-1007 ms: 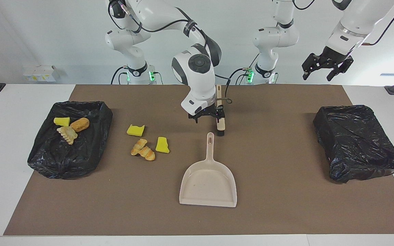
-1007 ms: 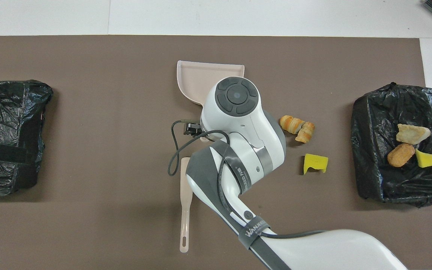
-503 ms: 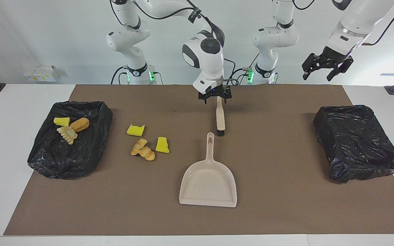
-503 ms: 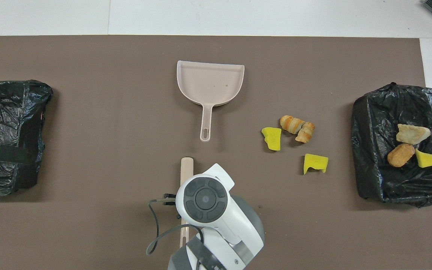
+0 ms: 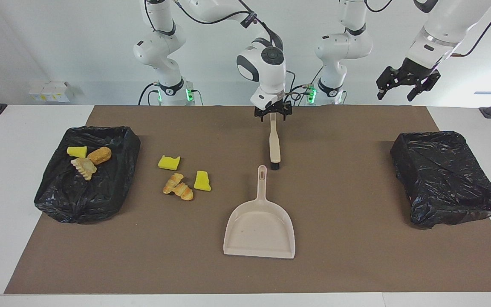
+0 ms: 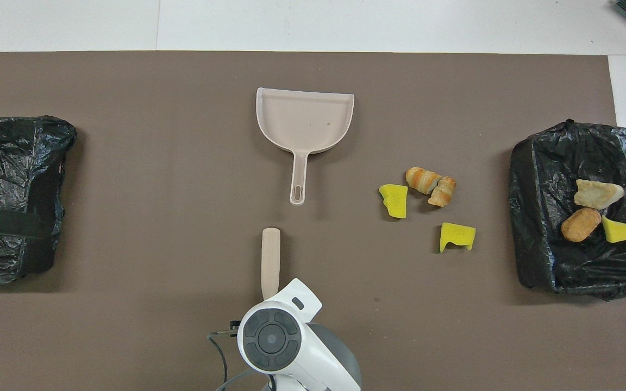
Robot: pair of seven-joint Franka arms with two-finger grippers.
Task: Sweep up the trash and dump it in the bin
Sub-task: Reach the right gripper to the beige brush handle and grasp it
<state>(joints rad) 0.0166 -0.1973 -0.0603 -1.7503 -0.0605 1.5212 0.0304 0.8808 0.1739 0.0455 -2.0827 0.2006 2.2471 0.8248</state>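
A flat beige plastic dustpan [image 5: 259, 230] lies on the brown mat [image 5: 339, 264] that covers the table, its handle pointing toward the robots. Just nearer the robots than that handle's tip lies a beige long-handled brush [image 5: 274, 143], in line with the dustpan, bristle end toward the dustpan and apart from it.

The right claw [image 5: 272, 115] hangs over the brush's handle end, the end away from the dustpan, with its fingers spread; whether they touch the handle cannot be told. The left claw [image 5: 406, 85] waits raised in the air, toward the left arm's end of the table from the dustpan, fingers apart and holding nothing.

The loose trash lies on the mat beside the dustpan, toward the right arm's end: a golden-brown croissant piece [image 5: 178, 186], a yellow sponge chunk [image 5: 202, 181] touching or just beside it, and a second yellow sponge chunk [image 5: 169, 162] a little nearer the robots. Farther that way stands a bin lined with a black plastic bag [image 5: 113, 187], already holding a yellow chunk and two bread pieces. A second black-lined bin [image 5: 446, 179] stands toward the left arm's end from the dustpan.
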